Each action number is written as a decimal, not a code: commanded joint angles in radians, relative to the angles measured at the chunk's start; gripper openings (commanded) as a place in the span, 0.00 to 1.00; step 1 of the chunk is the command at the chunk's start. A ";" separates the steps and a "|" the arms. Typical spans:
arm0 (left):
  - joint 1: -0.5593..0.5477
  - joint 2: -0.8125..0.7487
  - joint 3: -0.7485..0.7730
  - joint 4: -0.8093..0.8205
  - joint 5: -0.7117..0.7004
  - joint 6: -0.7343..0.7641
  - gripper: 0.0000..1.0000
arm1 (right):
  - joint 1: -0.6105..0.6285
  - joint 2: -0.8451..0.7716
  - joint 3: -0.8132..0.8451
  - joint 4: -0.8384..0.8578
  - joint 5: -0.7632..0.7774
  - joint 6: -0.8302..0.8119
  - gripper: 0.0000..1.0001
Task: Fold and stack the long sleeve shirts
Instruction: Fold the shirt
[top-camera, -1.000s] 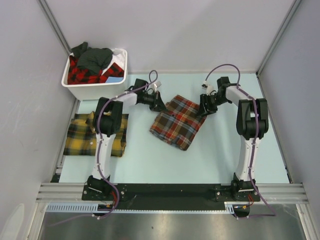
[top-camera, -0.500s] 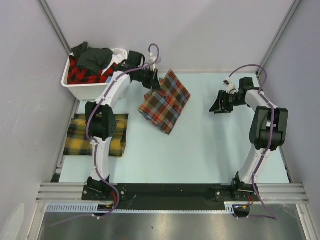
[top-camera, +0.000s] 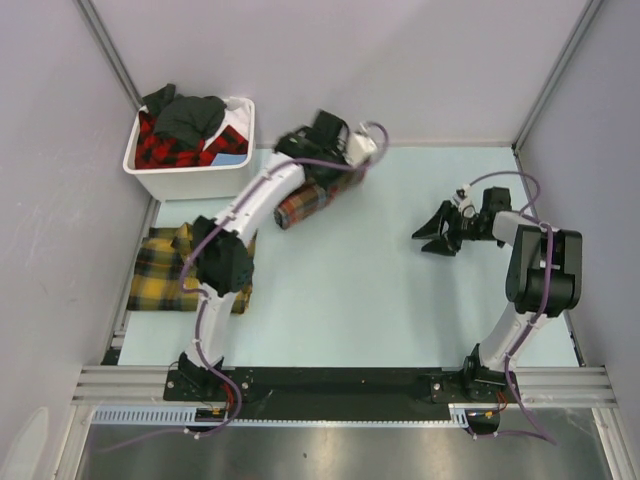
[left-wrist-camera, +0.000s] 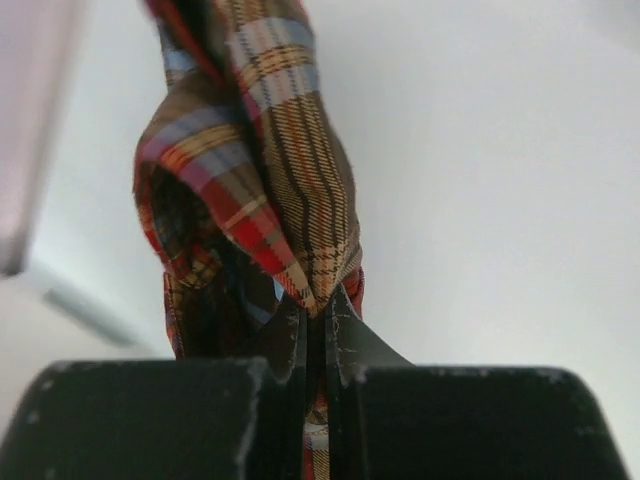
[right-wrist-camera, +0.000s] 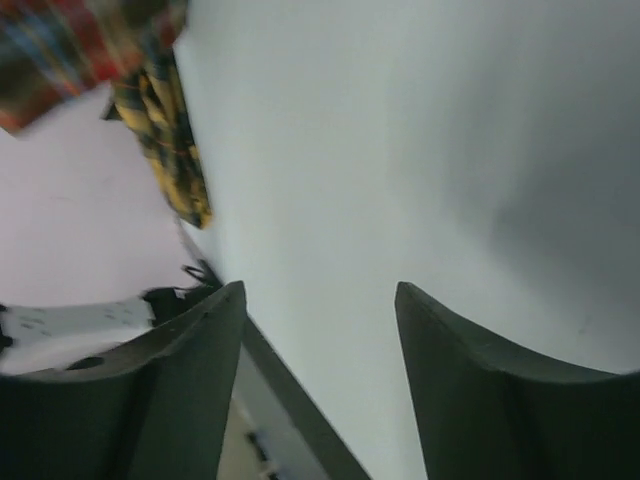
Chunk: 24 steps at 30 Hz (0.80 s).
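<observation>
Left gripper (left-wrist-camera: 318, 318) clamped on the red-brown plaid shirt (left-wrist-camera: 270, 180) at 11 o'clock of the table (top-camera: 380, 290). Right gripper (right-wrist-camera: 320, 295) at 3 o'clock, fingers apart.

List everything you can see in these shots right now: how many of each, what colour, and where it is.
red-brown plaid shirt: one, red-brown with blue lines, bunched at the table's far left-centre
yellow-and-green plaid shirt: one, yellow and dark green, folded at the table's left edge
bin: one, white, far left corner
red-black plaid garment: at least one, inside the bin
dark grey garment: one, on top in the bin
table: one, pale blue-green
arms: two, white and black, bases at the near edge
left pincer: black, shut on the red-brown plaid shirt
right pincer: black, open, empty, over the table's right side
</observation>
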 joint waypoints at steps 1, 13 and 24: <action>-0.180 0.061 -0.102 -0.014 -0.156 -0.065 0.00 | -0.045 -0.085 -0.170 0.261 -0.103 0.307 0.73; -0.361 0.161 -0.201 0.094 0.100 -0.480 0.17 | -0.137 -0.230 -0.466 0.415 -0.076 0.488 1.00; -0.290 -0.112 -0.326 0.133 0.315 -0.406 0.75 | -0.041 -0.164 -0.604 0.738 -0.010 0.721 1.00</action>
